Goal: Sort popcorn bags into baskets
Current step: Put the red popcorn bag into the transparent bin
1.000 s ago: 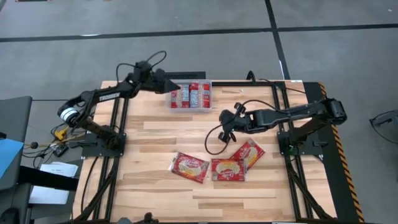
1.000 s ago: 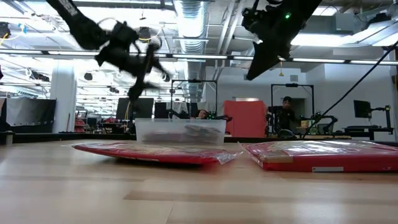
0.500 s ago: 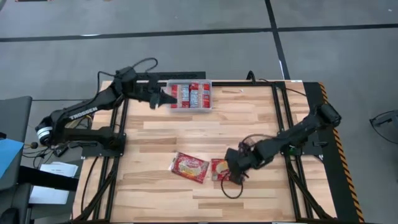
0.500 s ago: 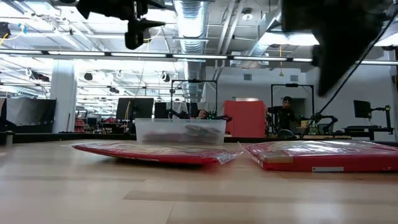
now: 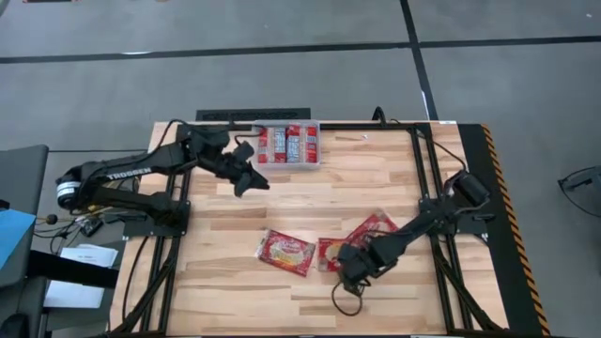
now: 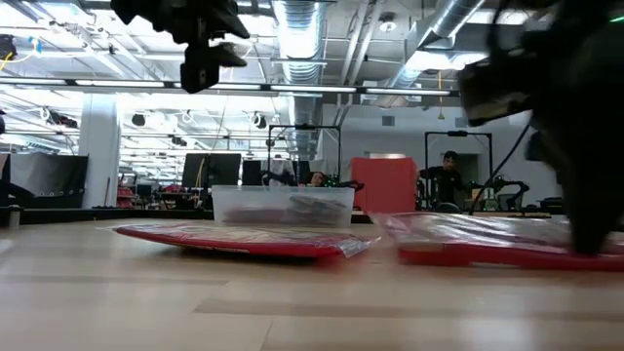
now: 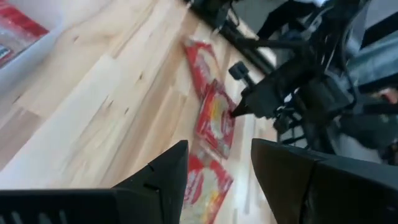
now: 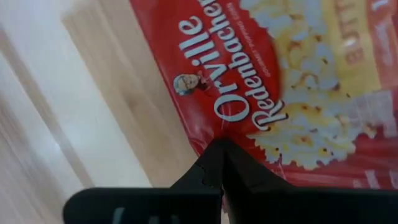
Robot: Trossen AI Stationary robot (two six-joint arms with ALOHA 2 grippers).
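Observation:
Three large red popcorn bags with cream-yellow pictures lie flat near the table's near edge: a left bag (image 5: 286,252), a middle bag (image 5: 335,250) and a right bag (image 5: 377,227). The clear tub (image 5: 288,144) stands at the far edge with several small red bags inside. My right gripper (image 5: 353,273) is down at the middle bag's near edge, shut on it (image 8: 219,146). My left gripper (image 5: 254,178) hangs open above bare wood just near of the tub (image 7: 219,144), touching nothing. My right gripper has its shut fingertips on the edge (image 8: 198,138) of the middle large bag (image 8: 280,81), coming from above and slanting down. The fingers hide how much of the edge lies between them. In the low view the bag (image 6: 487,242) sits tilted, its far end raised.
Black frame rails run along the table's left and right sides (image 5: 424,169). Bare wood lies between the tub and the three bags. In the left wrist view the right arm (image 7: 292,87) shows over the bags (image 7: 214,118). A person stands in the room behind (image 6: 450,180).
My right gripper has swung from the table's middle toward the near edge and dropped onto the middle large bag, whose far end now sits tipped up in the low view. My left gripper has drawn back from over the tub toward the table's middle.

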